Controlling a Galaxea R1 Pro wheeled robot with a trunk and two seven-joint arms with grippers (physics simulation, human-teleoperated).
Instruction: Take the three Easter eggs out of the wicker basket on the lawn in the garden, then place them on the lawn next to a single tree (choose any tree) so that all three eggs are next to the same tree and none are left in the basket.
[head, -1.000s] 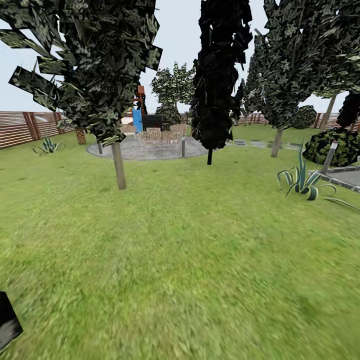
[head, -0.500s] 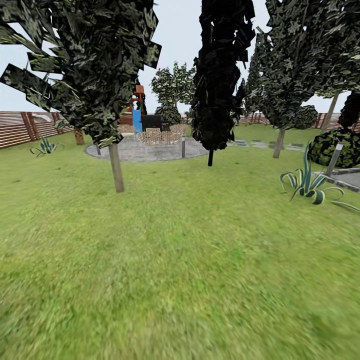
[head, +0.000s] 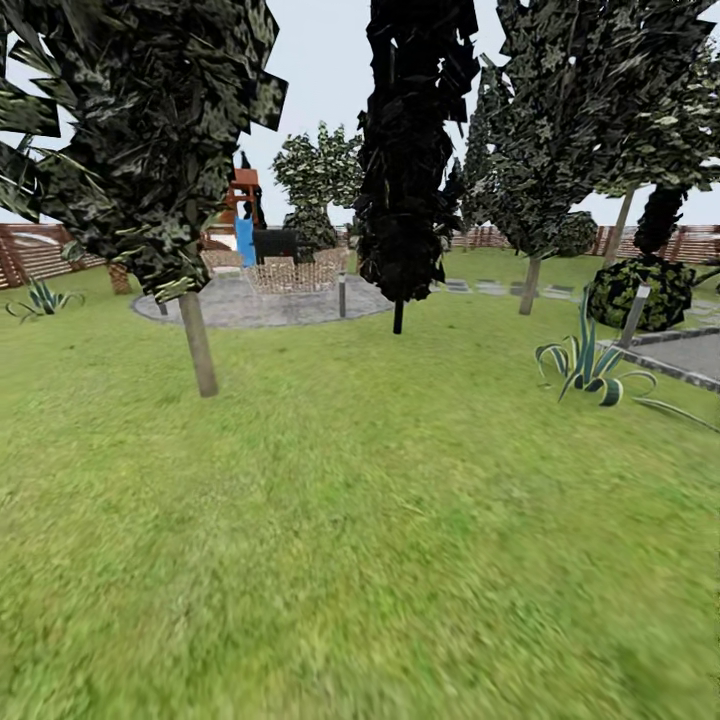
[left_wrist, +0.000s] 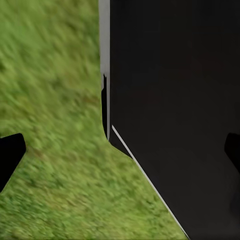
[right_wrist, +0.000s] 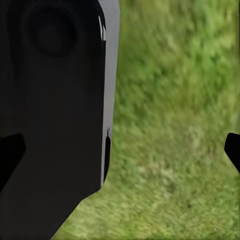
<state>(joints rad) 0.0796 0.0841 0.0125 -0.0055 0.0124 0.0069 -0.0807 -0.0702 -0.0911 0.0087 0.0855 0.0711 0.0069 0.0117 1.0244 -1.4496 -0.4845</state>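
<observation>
Since half a second ago the whole head view has shifted: everything in it now lies further left, so the camera has turned, not the garden. No thing on the lawn (head: 380, 520) is seen to have moved on its own.

Three trees with bare trunks stand on the grass: a near tree (head: 198, 345) at the left, a black-leaved tree (head: 398, 315) in the middle, a third tree (head: 528, 285) further right. A fourth trunk (head: 622, 225) leans behind a round bush (head: 640, 292). Two agaves are counted, one (head: 585, 365) at the right, one (head: 40, 298) far left. A grey paved circle (head: 265, 302) lies behind the trees, with a fence (head: 30, 252) beyond.

In the left wrist view the left gripper (left_wrist: 122, 155) is seen with its two fingertips wide apart, nothing between them, grass and the robot's dark body (left_wrist: 175, 100) below. In the right wrist view the right gripper (right_wrist: 122, 152) is likewise spread and empty over grass.
</observation>
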